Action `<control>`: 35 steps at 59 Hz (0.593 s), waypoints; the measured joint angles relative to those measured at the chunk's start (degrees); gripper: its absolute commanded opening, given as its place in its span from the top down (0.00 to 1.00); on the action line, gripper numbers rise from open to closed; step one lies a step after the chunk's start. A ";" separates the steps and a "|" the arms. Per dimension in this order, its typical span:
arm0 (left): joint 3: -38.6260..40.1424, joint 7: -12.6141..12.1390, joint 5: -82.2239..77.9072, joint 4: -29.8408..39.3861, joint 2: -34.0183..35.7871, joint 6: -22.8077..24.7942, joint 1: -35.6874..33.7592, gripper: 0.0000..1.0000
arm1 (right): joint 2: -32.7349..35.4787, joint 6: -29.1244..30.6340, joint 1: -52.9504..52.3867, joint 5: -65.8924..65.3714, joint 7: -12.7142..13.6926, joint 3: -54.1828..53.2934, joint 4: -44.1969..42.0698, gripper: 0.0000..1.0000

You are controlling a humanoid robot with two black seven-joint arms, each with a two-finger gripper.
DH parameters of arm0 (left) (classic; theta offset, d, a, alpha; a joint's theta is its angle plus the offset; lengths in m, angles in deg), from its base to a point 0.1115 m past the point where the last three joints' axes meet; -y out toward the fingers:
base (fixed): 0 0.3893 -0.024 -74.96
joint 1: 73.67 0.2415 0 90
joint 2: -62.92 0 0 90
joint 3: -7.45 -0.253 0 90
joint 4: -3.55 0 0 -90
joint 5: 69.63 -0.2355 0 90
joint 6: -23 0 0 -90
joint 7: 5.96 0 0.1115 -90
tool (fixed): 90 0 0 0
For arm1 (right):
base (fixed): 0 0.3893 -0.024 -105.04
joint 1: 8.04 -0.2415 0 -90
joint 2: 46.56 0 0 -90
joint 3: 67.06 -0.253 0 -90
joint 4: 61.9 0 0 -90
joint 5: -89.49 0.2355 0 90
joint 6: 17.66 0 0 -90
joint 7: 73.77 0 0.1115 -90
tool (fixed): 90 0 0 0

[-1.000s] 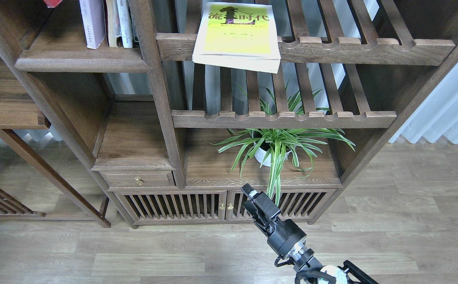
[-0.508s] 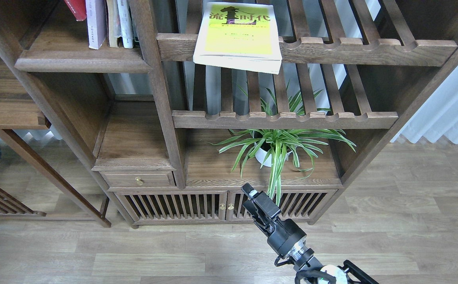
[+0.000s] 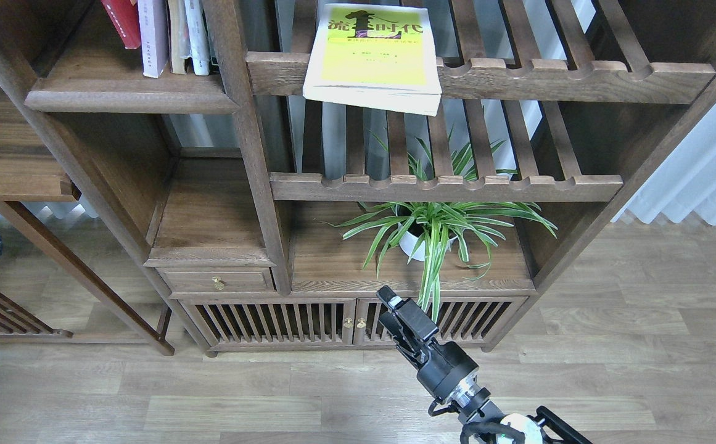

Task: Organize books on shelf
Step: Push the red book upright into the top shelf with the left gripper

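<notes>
A yellow-green book (image 3: 373, 55) with black Chinese characters lies flat on the upper slatted rack (image 3: 580, 77), its near edge hanging over the front rail. On the solid dark-brown shelf (image 3: 129, 97) at the top left, a pale lavender-white book (image 3: 153, 37) stands upright. A dark red book (image 3: 121, 21) leans against its left side, its top cut off by the frame. My right gripper (image 3: 395, 311) hangs low in front of the cabinet doors, far below every book and holding nothing; its dark fingers cannot be told apart. My left gripper is out of view.
Two more pale books (image 3: 188, 34) stand right of the lavender one, against the upright post (image 3: 240, 123). A potted spider plant (image 3: 428, 231) sits on the cabinet top under the lower slatted rack (image 3: 444, 185). A small drawer (image 3: 216, 280) and slatted doors (image 3: 271, 320) are below.
The dark red book has come down and to the right at the top left, up against the lavender book, which shifted slightly right. My right arm has not moved.
</notes>
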 measured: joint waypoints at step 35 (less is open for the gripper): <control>0.51 0.00 -3.20 0.50 1.02 0.00 0.44 1.00 | 0.00 0.00 0.02 0.01 0.00 0.15 0.80 0.01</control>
